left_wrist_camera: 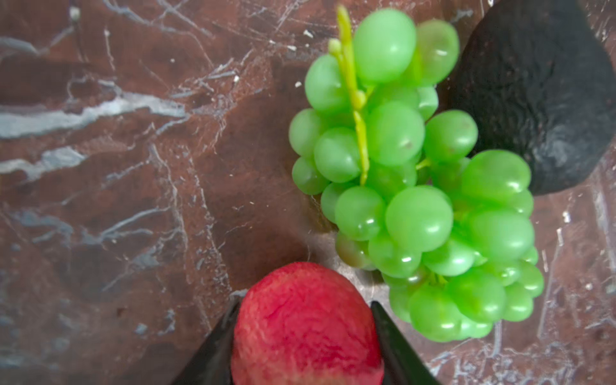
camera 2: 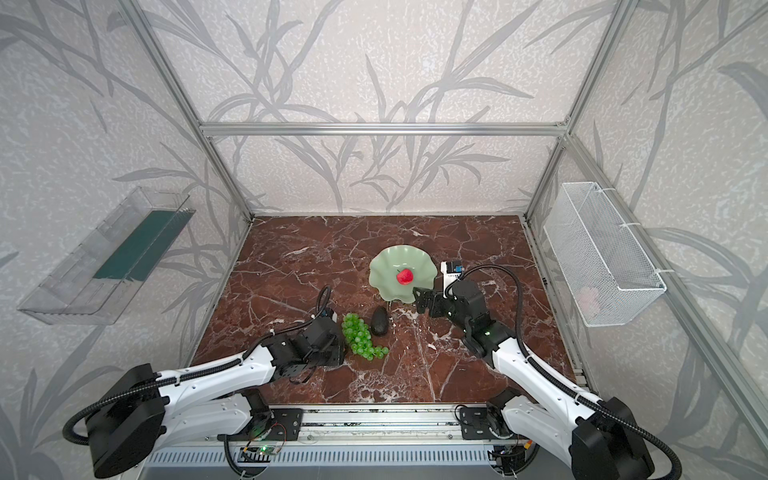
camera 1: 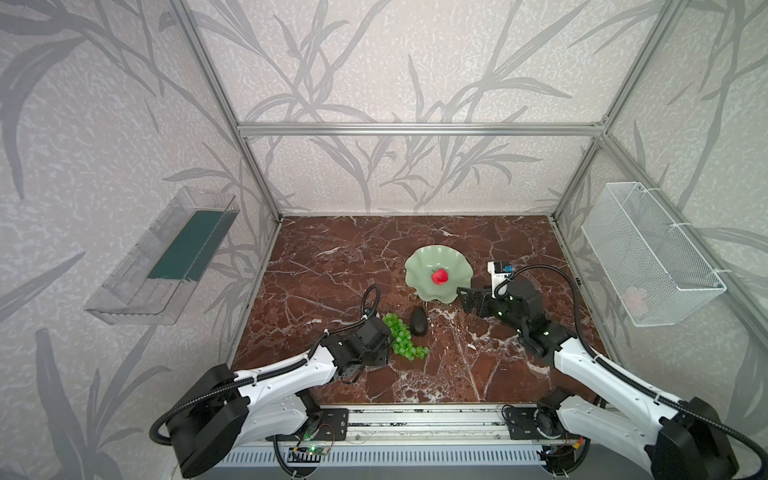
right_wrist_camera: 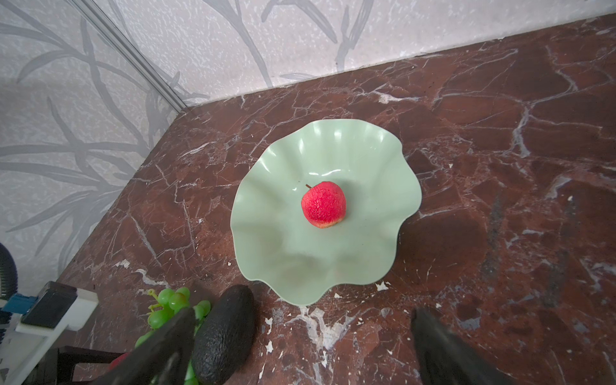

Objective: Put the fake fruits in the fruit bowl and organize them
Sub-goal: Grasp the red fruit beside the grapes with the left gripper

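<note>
Between left jaws: red apple (left_wrist_camera: 306, 326), clamped; fruit bowl (camera 1: 419, 262) lies back-right of it, past grapes (camera 1: 402, 338) and avocado (camera 1: 419, 322); right jaws wide open, empty, beside bowl rim.

Left claw (left_wrist_camera: 305, 301) clamped; right claw (right_wrist_camera: 303, 313) gapes wide.

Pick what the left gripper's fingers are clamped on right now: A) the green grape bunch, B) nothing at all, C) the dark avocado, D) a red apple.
D: in the left wrist view the fingers of the left gripper press both sides of a red apple, while the grape bunch and avocado lie outside the grip.
</note>
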Controlling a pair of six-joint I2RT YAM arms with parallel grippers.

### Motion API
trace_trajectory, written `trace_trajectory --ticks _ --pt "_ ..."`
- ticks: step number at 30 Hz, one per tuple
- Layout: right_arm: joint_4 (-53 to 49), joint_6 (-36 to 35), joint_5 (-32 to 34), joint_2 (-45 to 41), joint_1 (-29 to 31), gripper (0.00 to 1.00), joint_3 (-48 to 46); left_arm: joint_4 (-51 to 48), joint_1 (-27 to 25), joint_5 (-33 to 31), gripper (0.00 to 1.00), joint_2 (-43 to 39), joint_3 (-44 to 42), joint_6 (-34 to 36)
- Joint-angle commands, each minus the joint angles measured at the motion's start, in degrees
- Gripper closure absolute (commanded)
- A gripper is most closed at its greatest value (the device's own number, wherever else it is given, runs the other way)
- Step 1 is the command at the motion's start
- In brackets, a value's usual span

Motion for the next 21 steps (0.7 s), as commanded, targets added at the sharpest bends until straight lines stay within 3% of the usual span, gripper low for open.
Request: trace_trajectory --ticks 1,5,12,15,21 --pt "2.09 0.57 0.88 -0.52 -0.01 0.01 -1.07 -1.93 -0.16 -1.70 0.54 -1.03 -0.88 -1.53" --pt "2.37 0.88 0.88 0.07 -0.01 0.00 -1.44 -6.82 -0.13 -3.25 0.61 -5.52 -0.26 -1.67" --pt "2.45 1.24 0.83 -0.03 -0.01 0.00 -1.75 -17.18 -0.08 -8.86 0.62 -19.58 3.42 0.13" --pt "1.88 1.11 1.27 -0.73 -0.02 0.01 -2.07 -16.85 0.12 -10.78 0.62 -23.64 6.23 3.32" --pt "0.48 0.89 1.97 -2.98 -0.04 0.00 -2.84 -9.17 1.47 -10.74 0.62 -13.13 17.09 12.67"
